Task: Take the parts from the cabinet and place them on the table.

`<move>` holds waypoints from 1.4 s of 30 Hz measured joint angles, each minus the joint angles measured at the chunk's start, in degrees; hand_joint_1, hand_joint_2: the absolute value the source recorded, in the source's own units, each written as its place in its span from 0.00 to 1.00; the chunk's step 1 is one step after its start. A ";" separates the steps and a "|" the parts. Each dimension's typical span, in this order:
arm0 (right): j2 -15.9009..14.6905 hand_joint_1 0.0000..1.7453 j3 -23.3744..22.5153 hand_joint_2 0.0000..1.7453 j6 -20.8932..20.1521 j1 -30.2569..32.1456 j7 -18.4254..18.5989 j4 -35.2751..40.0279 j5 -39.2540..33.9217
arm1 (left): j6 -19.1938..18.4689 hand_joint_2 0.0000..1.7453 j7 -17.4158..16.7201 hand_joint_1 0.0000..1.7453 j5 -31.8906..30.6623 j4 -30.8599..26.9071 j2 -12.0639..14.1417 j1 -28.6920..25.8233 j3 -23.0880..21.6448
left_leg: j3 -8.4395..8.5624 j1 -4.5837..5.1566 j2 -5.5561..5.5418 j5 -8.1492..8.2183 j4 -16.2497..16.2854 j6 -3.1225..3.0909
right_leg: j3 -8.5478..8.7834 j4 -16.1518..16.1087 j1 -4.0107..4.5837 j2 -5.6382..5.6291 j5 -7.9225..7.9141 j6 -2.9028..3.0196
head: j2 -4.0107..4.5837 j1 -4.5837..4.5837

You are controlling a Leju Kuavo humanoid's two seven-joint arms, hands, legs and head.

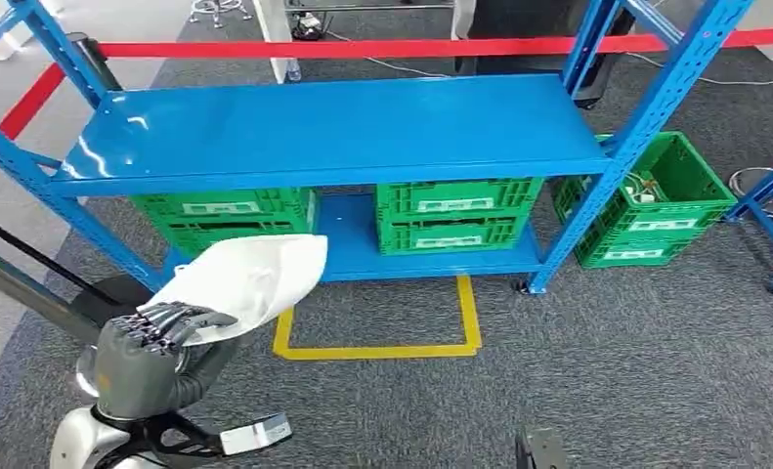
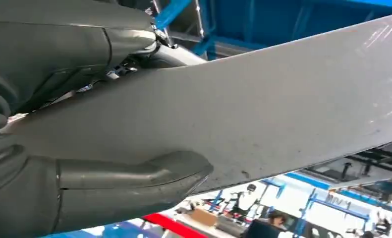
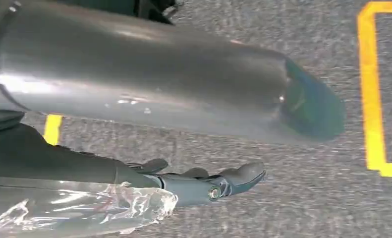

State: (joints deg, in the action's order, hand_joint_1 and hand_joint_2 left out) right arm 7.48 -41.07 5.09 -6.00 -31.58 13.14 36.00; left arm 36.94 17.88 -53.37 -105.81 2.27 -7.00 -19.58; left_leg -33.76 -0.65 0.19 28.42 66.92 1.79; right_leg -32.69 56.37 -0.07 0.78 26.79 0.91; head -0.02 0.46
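Observation:
My left hand (image 1: 157, 337) grips a white, curved, shell-like part (image 1: 250, 278) by its near edge, low in front of the blue cabinet (image 1: 333, 127). The part juts toward the lower shelf, tilted up to the right. In the left wrist view the part (image 2: 263, 109) is a broad pale panel held between the thumb (image 2: 134, 173) and the fingers (image 2: 129, 39). My right hand (image 3: 194, 186) hangs over the grey carpet, its fingers stretched out with nothing in them.
Four green crates (image 1: 226, 215) (image 1: 455, 210) sit on the cabinet's lower shelf; another green crate (image 1: 656, 195) holding small items stands to its right. A yellow floor square (image 1: 377, 347) lies before the cabinet. Red barrier tape (image 1: 363, 47) runs behind.

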 joint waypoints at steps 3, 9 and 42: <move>0.00 0.00 -0.04 0.00 -0.02 -0.02 -0.06 0.02 -0.02 | 0.02 1.00 0.00 1.00 0.00 -0.02 0.00 0.28 0.00 | 6.88 0.24 -0.11 2.39 -10.61 -1.05 | -1.75 1.38 0.19 -0.21 -0.99 -1.07 | 0.00 0.09; -0.04 0.00 -1.66 0.00 -3.85 0.25 -1.86 0.04 -3.02 | -0.33 1.00 0.61 1.00 1.12 0.18 -0.33 1.96 -0.02 | 3.11 0.28 0.30 -1.38 -11.06 -3.67 | -5.15 7.48 -0.30 -0.59 6.01 -3.03 | 0.00 0.39; -0.48 0.00 -8.87 0.00 -8.96 4.19 -0.98 0.20 -4.33 | -3.67 1.00 -0.20 1.00 4.37 7.65 -5.42 7.93 -1.25 | 2.87 1.22 0.48 -2.82 -12.32 -4.29 | -7.01 16.29 -0.18 -0.67 9.42 -3.40 | 0.02 0.70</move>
State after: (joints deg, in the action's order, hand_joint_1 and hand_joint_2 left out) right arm 6.99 -49.94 -3.87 -1.81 -32.57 13.33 31.67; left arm 33.27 17.68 -49.00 -98.16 -3.15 0.93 -20.83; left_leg -30.89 0.58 0.67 25.61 54.60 -2.50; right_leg -39.70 72.66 -0.25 0.10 36.21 -2.49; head 0.00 1.16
